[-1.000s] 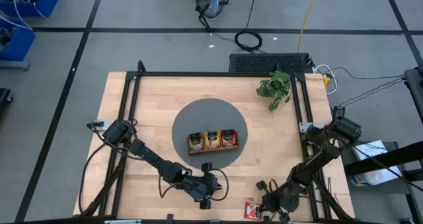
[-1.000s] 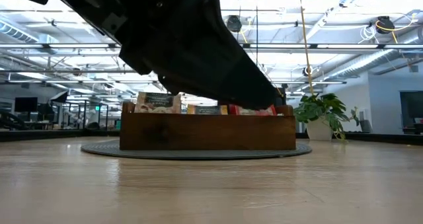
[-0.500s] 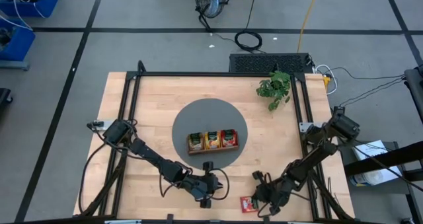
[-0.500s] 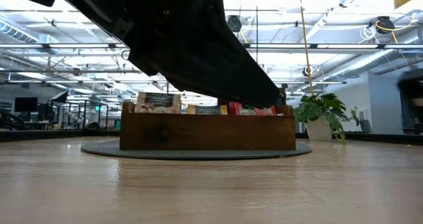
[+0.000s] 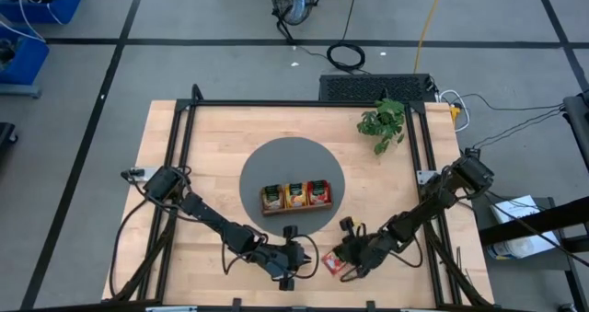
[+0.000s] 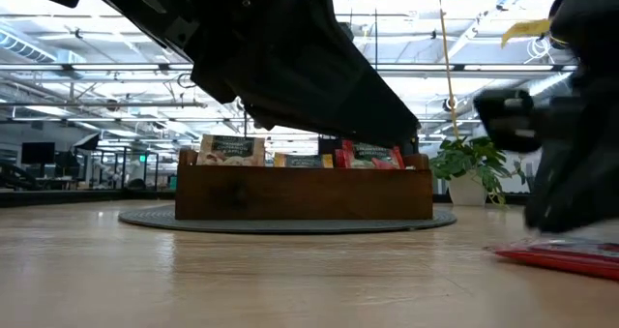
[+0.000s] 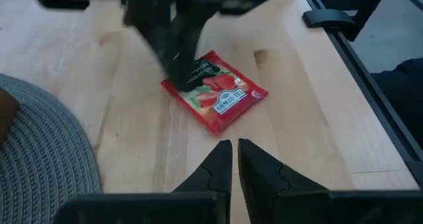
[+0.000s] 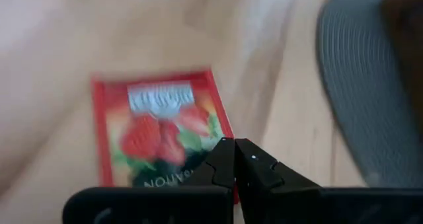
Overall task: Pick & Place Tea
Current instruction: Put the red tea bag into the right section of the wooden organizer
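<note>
Fingers of the right gripper (image 5: 342, 260) clenched near the red packet (image 7: 215, 90); left gripper (image 5: 308, 259) clenched beside.

bare table (image 5: 184, 156) around tray (image 5: 294, 208)

table (image 5: 184, 165): pale wood planks, smooth, satin sheen. Round mat (image 5: 262, 169) centre frame: grey, ribbed woven cloth, matt. Tray (image 6: 305, 194): dark brown wood, matt. Red tea packet (image 7: 215, 90): glossy printed foil/paper. Fingers (image 7: 215, 168) lower centre: matt black plastic.
</note>
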